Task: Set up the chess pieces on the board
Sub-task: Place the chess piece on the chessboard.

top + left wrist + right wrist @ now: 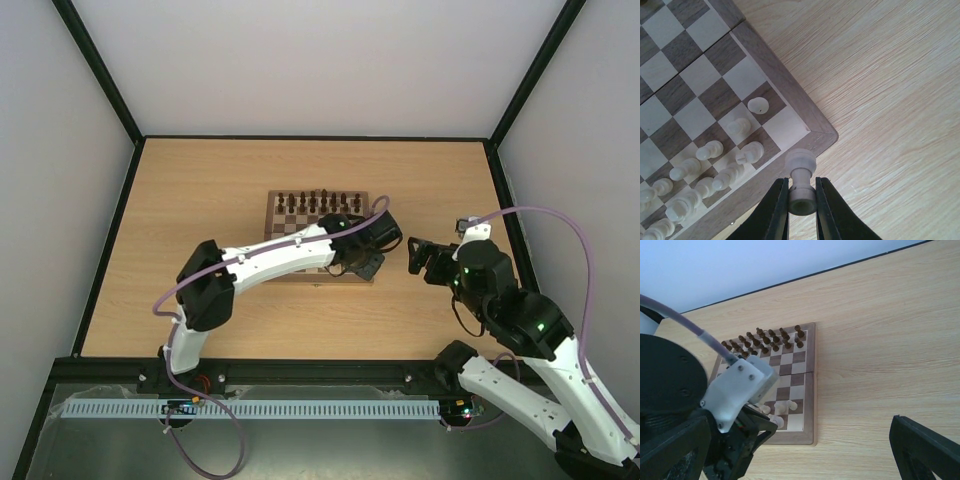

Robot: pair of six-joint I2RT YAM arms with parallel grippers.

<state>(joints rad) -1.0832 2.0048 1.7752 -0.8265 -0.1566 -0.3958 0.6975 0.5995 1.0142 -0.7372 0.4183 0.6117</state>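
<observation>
We start with the one pale piece (800,162) caught in the left gripper (801,189). The two dark fingers (776,207) pinch it by its head, and its base points toward the board's near corner. In the left wrist view it lies over the border of the board (786,85), right at that corner (we cannot tell whether it touches the wood). Beside it, the other chess pieces (710,150) of the pale set stand in two rows along that edge, and the last square at the corner is bare. One round-topped pale piece (758,104) stands a row further in, on a dark square. Across the board, the dark pieces (315,203) fill the two far rows. The board sits mid-table (200,200), with the left arm reaching over its near right part. The right gripper (415,256) hangs over bare wood just off the board's right side, its fingers spread wide with nothing between them.
</observation>
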